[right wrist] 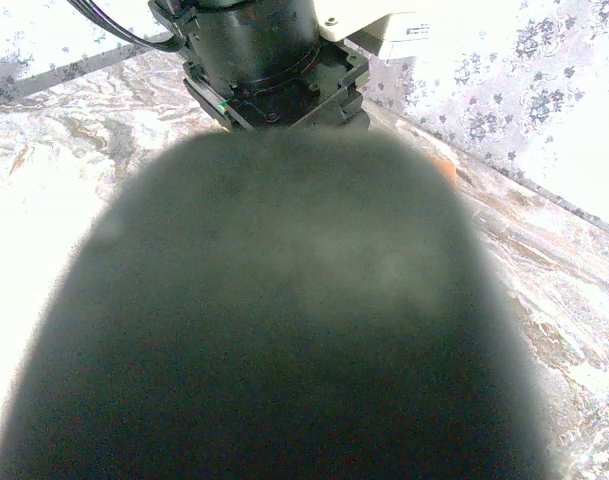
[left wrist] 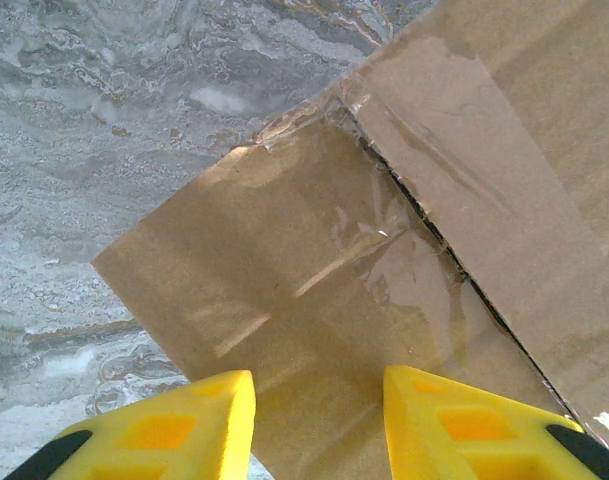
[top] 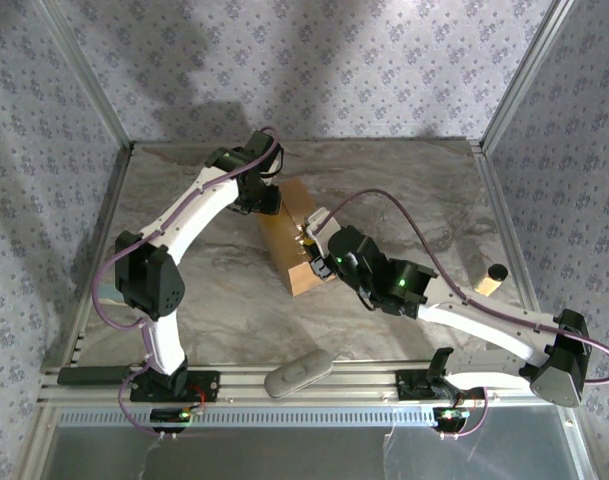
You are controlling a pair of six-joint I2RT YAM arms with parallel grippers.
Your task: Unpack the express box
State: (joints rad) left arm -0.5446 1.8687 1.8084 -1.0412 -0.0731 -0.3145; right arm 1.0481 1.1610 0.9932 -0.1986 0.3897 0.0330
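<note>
Your left hand (left wrist: 319, 425) hangs part-open, seemingly empty, over the far end of the express box (left wrist: 284, 300) — its long axis slants across the surface (top: 414, 200) to the right hand (top: 316, 242), whose grip I cannot tell.

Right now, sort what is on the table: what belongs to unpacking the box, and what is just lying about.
Job: express box; left gripper above its taped top; right gripper at its edge.
Lying about: grey oblong item at the near edge; small tan piece with a dark end, far right.
</note>
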